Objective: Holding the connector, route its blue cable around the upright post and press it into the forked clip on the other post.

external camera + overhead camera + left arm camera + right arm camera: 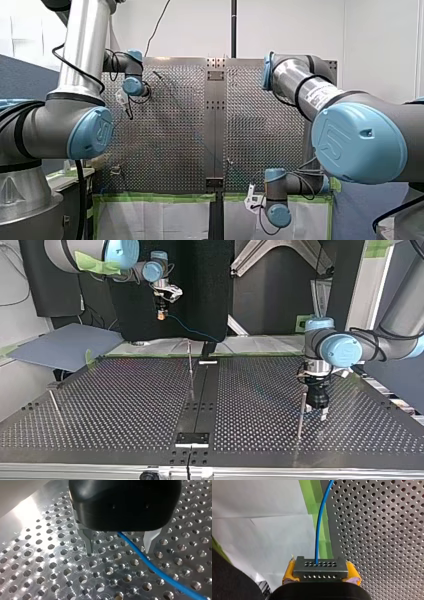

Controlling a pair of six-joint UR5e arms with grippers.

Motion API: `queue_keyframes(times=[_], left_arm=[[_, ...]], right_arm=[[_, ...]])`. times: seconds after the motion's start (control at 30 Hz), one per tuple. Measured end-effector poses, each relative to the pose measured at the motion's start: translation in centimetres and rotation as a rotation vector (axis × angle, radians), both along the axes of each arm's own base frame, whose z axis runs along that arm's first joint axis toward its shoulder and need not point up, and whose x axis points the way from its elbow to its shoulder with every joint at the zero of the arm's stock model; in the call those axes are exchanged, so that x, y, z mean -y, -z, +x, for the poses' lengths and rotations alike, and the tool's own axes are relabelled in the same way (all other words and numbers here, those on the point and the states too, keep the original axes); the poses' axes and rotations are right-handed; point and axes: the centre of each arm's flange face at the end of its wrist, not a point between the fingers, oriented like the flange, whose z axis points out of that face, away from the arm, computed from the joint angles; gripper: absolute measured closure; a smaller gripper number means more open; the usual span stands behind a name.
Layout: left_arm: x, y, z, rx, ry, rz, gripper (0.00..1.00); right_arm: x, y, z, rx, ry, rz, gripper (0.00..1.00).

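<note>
Perforated metal surface (125,390), connector held off its edge, cable not yet led round any post.
My right gripper's (320,565) yellow-padded fingers clamp the dark grey, many-holed connector block (320,570) above the surface's edge nearest the arms. Its thin blue cable (318,522) runs straight ahead of them, out over the surface. My left gripper (118,553) sits low beside the slim upright metal post (301,415) at the top view's right, its fingers spread astride the cable without pinching it.

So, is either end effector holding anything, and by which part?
My right end effector clamps the connector by its two ends; my left end effector, open, holds nothing.
</note>
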Motion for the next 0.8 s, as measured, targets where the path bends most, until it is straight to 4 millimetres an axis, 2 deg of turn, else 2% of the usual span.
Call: queue_keyframes(times=[0.23, 0.67, 0.8], left_arm=[[0.0, 0.0, 0.0, 0.0, 0.0, 0.0, 0.0], [-0.1, 0.0, 0.0, 0.0, -0.001, -0.001, 0.0], [-0.1, 0.0, 0.0, 0.0, -0.002, -0.001, 0.0]], right_arm=[[0.7, 2.4, -1.2, 0.03, -0.007, -0.01, 1.0], [0.6, 7.3, -5.8, -0.007, -0.015, 0.012, 1.0], [0.8, 7.9, -6.8, -0.006, -0.019, 0.023, 1.0]])
